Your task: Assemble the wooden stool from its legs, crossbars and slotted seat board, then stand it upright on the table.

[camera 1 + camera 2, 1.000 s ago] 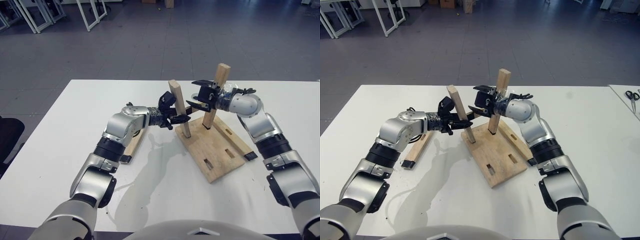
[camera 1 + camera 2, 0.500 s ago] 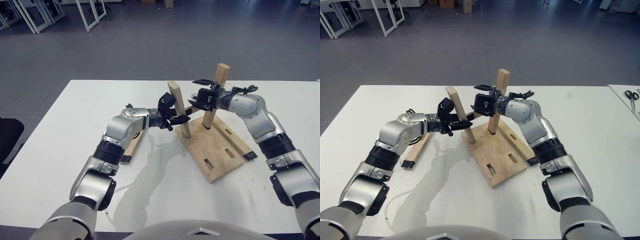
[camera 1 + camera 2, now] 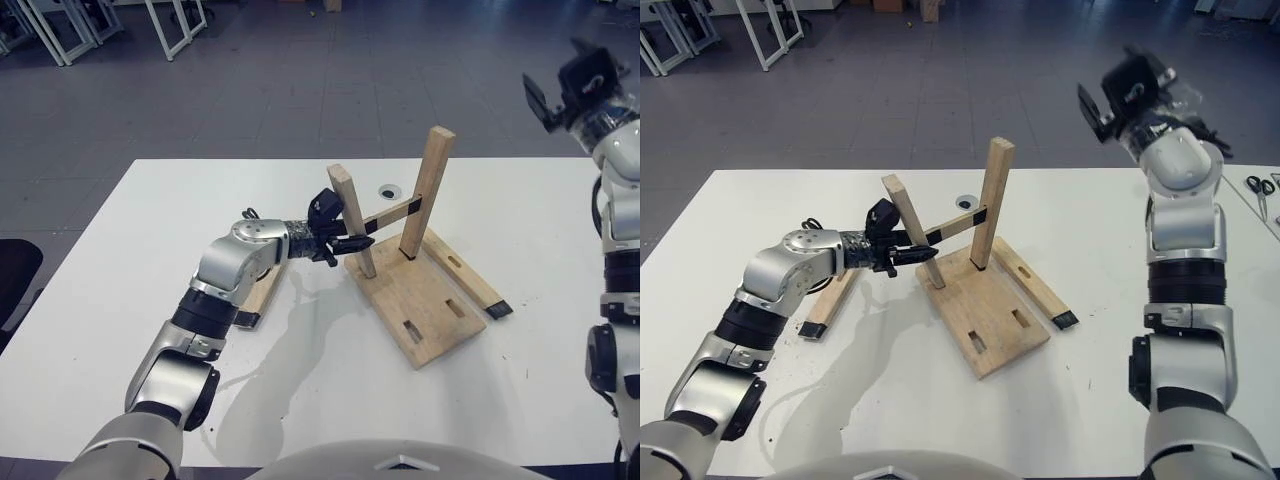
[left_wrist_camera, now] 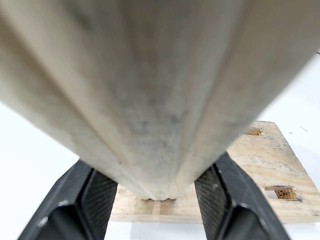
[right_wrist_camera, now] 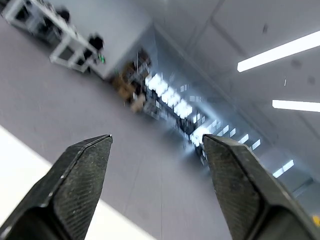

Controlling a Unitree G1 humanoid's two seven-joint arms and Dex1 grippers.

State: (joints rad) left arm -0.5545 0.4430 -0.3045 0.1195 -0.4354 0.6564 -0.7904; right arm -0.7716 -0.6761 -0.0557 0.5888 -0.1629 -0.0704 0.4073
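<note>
The slotted seat board (image 3: 420, 305) lies flat on the white table. Two wooden legs stand in its slots: a leaning one (image 3: 350, 215) and a taller upright one (image 3: 428, 185). A black-tipped crossbar (image 3: 392, 212) spans between them. My left gripper (image 3: 343, 241) is shut on the leaning leg low down; in the left wrist view the leg (image 4: 150, 90) sits between its fingers (image 4: 97, 197), with the board (image 4: 260, 165) behind. My right gripper (image 3: 1130, 85) is raised high above the table's right side, open and holding nothing, its fingers (image 5: 80, 175) spread toward the room.
A loose wooden piece with a black tip (image 3: 468, 282) lies along the board's right edge. Another piece (image 3: 255, 300) lies under my left forearm. A round hole (image 3: 387, 189) is in the table behind the legs. Scissors (image 3: 1262, 187) rest at the far right.
My right gripper let go near the crossbar and upright leg and swung up and to the right, well above the table. My left gripper kept its hold on the leaning leg.
</note>
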